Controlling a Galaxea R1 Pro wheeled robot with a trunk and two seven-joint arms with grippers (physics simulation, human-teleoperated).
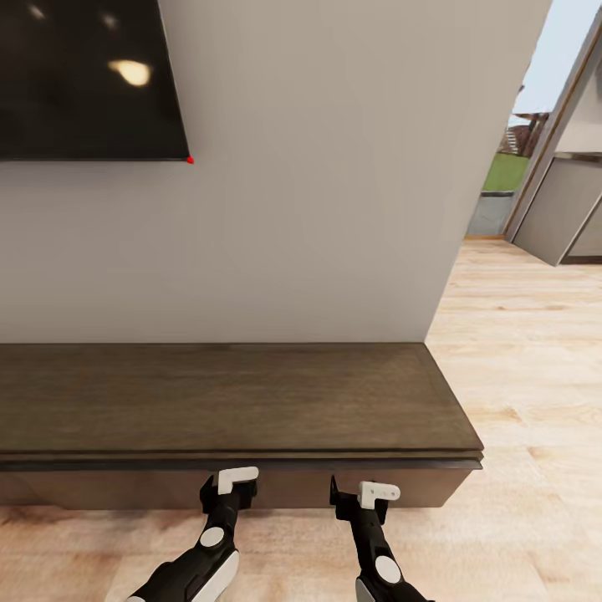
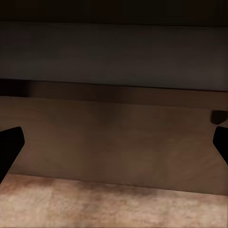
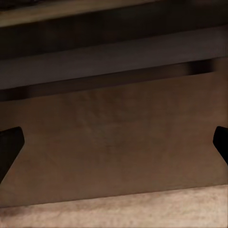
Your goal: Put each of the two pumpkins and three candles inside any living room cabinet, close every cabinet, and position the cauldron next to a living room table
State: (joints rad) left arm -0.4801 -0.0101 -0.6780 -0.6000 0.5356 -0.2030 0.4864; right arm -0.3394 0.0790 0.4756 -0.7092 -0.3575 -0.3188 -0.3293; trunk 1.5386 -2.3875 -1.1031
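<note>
While the robot stands close in front of the cabinet, both arms reach low toward its front face, just under the overhanging top. The left gripper and the right gripper hang side by side near the drawer front, close to it or perhaps touching; I cannot tell which. In each wrist view the dark fingertips sit at the far edges of the picture with only the brown drawer front between them, so both grippers are spread wide and hold nothing.

The front of the cabinet looks flush and shut along the stretch on show, and its top is bare. Above it a dark screen hangs on the pale wall, and the wooden floor runs off to the right.

As a judgement, the task looks to be at a drawer step: either about to pull one open for loading or just pushing it closed. Nothing here tells whether any pumpkin or candle is already inside, so that, and the cauldron's placing, remain unsettled.
</note>
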